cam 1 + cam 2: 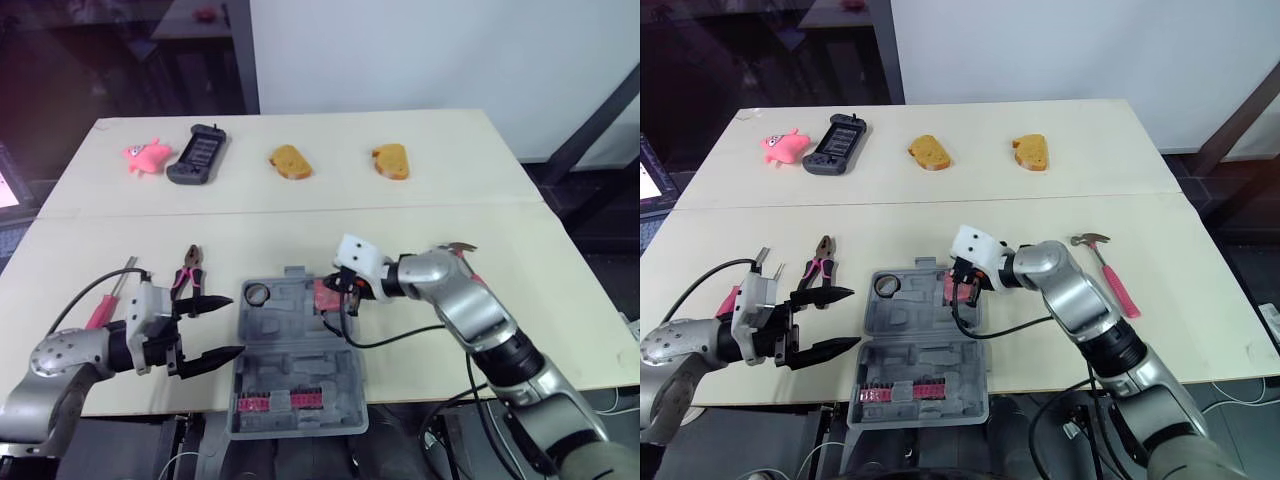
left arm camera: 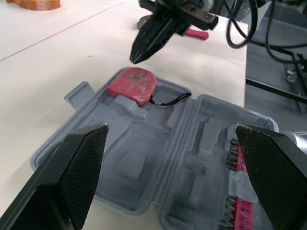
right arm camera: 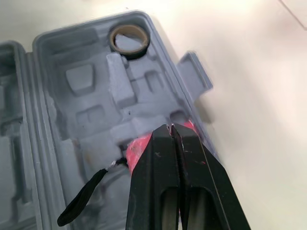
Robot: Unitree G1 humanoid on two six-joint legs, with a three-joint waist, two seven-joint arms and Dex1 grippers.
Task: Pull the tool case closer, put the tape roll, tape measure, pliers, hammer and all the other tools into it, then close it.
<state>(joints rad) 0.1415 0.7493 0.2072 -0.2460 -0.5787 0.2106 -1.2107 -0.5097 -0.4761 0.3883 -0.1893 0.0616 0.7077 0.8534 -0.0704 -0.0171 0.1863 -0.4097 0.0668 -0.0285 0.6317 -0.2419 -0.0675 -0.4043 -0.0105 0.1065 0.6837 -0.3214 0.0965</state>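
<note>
The grey tool case [image 1: 290,345] lies open at the table's front edge. A tape roll [image 1: 257,293] sits in its far left pocket and a red tape measure [image 2: 132,85] in its far right corner, with a black strap trailing off it. My right gripper [image 3: 171,127] hangs shut and empty just above the tape measure, apart from it. My left gripper [image 1: 224,328] is open beside the case's left side, holding nothing. The pliers [image 1: 187,268] and a pink-handled screwdriver [image 1: 105,305] lie left of the case. The hammer [image 1: 1105,268] lies to its right.
On the far side of the table are a pink toy [image 1: 145,155], a black handheld device [image 1: 196,154] and two bread slices [image 1: 290,161] [image 1: 391,160]. The case's lid, with its pink bit rack [image 1: 285,402], overhangs the front edge.
</note>
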